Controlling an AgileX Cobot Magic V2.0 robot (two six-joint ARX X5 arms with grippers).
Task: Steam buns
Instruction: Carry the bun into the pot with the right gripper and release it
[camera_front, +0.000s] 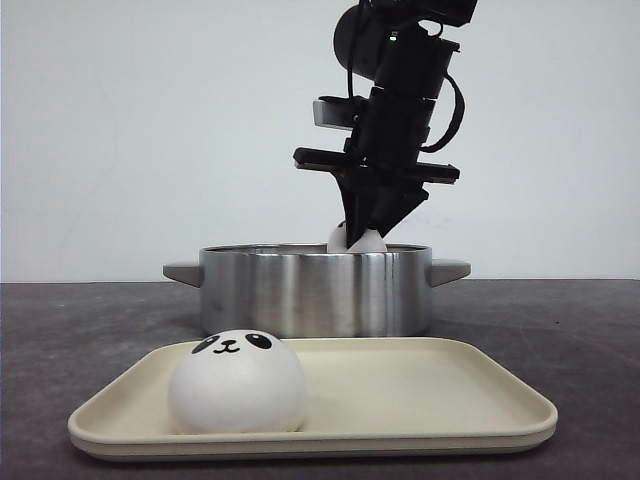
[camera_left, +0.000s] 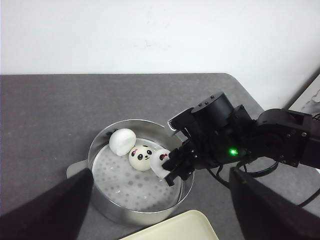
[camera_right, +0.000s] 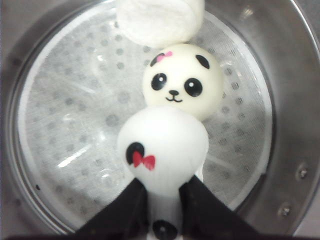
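Front view shows the right hand (camera_front: 371, 232) dipped over the pot (camera_front: 316, 290), pinching a bun (camera_front: 352, 239) that just peeks above the rim. From the right wrist view the fingers (camera_right: 131, 212) squeeze that bun (camera_right: 162, 150) hard; it bulges out of the grip above the perforated steamer plate (camera_right: 75, 130).

Two more buns already sit on the plate: a face-up one (camera_right: 182, 80) near the centre and a plain-side-up one (camera_right: 160, 20) toward the wall at about 12 o'clock from it. The fourth bun (camera_front: 237, 382) waits on the tray (camera_front: 420, 400) on the worktop (camera_front: 80, 330), at the tray's 9 o'clock side.

Only dark, blurred shapes of the left hand show at the edge of its own view, but it is fully open.

My worry is the release. The held bun hangs close to, perhaps touching, the face-up one; letting go here could let it roll onto its neighbour or tip on its side. Being so squashed, it may also cling to a finger and lift as the hand rises.
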